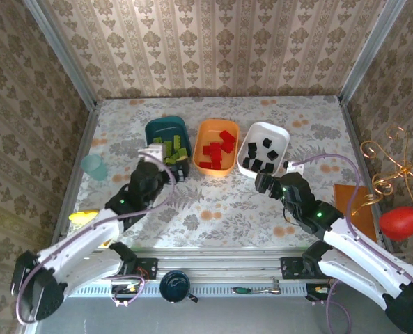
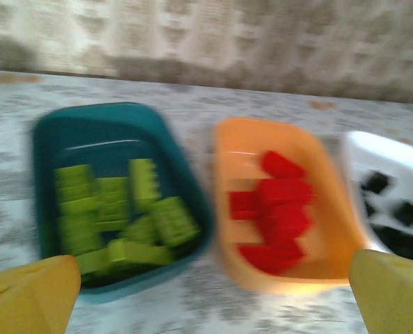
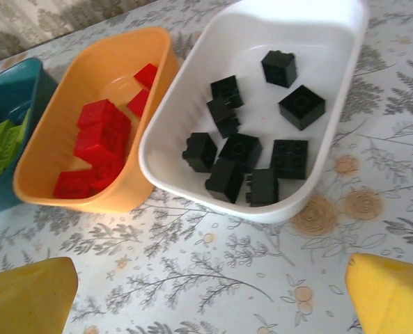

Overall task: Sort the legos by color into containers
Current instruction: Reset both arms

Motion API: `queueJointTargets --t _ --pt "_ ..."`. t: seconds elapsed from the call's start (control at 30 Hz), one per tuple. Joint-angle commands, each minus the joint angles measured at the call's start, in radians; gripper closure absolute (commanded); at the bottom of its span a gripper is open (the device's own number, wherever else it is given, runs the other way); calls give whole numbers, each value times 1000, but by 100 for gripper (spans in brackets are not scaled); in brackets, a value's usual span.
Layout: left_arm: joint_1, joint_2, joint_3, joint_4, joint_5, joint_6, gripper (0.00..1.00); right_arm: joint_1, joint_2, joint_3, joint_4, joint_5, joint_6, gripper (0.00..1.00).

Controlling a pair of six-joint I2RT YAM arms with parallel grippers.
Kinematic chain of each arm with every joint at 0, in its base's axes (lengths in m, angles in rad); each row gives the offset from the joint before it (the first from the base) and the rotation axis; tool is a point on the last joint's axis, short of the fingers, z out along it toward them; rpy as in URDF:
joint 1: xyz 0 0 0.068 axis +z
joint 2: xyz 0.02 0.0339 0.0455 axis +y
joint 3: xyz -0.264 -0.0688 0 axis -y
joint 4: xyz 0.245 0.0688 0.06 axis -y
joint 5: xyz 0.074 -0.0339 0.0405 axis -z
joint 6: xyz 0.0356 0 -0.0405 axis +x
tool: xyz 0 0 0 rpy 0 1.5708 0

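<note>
Three tubs stand in a row at mid-table. The dark teal tub (image 1: 152, 127) (image 2: 88, 132) (image 3: 18, 83) holds lime green legos (image 1: 170, 147) (image 2: 122, 216) (image 3: 1, 139). Red legos (image 1: 219, 148) (image 2: 276, 209) (image 3: 102, 139) lie in the orange tub (image 1: 201, 132) (image 2: 234, 146) (image 3: 115, 62). Black legos (image 1: 260, 154) (image 2: 394, 216) (image 3: 237, 149) fill the white tub (image 1: 283, 136) (image 2: 373, 149) (image 3: 317, 28). My left gripper (image 1: 181, 169) (image 2: 213, 306) hovers open just in front of the teal and orange tubs; its view is blurred. My right gripper (image 1: 263, 182) (image 3: 209, 299) stands open and empty over bare table before the white tub.
A pale-blue cup (image 1: 93, 167) stands at the left edge and a yellow object (image 1: 81, 217) lies nearer. A dark round cup (image 1: 174, 285) sits by the arm bases. On the table at the right edge is an orange-brown pad (image 1: 349, 202); off that edge are gold wire (image 1: 394, 163) and a red balloon shape (image 1: 401, 223).
</note>
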State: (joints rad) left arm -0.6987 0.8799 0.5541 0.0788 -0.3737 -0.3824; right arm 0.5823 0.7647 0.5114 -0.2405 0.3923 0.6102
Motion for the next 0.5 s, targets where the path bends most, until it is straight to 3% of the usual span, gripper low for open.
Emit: queueJointTargets --t 0.0,0.17,0.27,0.4,0.47 --pt "65 -64 -72 -27 -156 147 0 -6 -20 25 -22 126 22 0" --pt "213 -4 -56 6 -153 289 0 -7 -25 24 -3 166 3 0" --pt "346 64 -52 38 -123 353 0 -9 -25 27 -8 195 -2 0" --pt "462 181 -101 161 -69 346 0 -16 -31 12 0 218 7 0" --pt "517 237 -114 250 9 352 0 -22 -36 9 0 224 11 0"
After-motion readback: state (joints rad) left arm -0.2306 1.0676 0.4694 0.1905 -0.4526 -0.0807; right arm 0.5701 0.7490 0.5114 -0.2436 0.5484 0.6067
